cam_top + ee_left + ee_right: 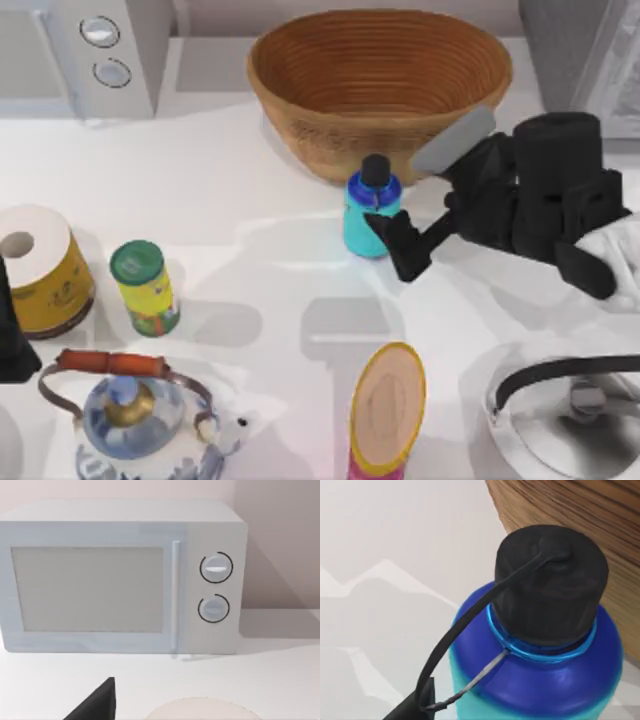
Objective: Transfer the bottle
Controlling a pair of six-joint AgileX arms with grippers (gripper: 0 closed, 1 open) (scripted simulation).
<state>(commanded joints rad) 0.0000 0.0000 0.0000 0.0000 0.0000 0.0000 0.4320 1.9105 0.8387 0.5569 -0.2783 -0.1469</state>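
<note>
right gripper (392,232) at the bottle (368,215), upright just in front of the basket (380,85); can't tell if jaws are clenched; left arm parked.

The bottle (371,213), cyan with a dark blue shoulder and black cap, stands upright on the worktop (250,210) just before the wicker basket (380,85).

Tight spot here: the bottle (368,215) stands just in front of the wicker basket (380,85), blocking any way in from behind. Bare tabletop (270,270) lies open to its left and front, before the yellow canister (146,288) and paddle (387,408).
</note>
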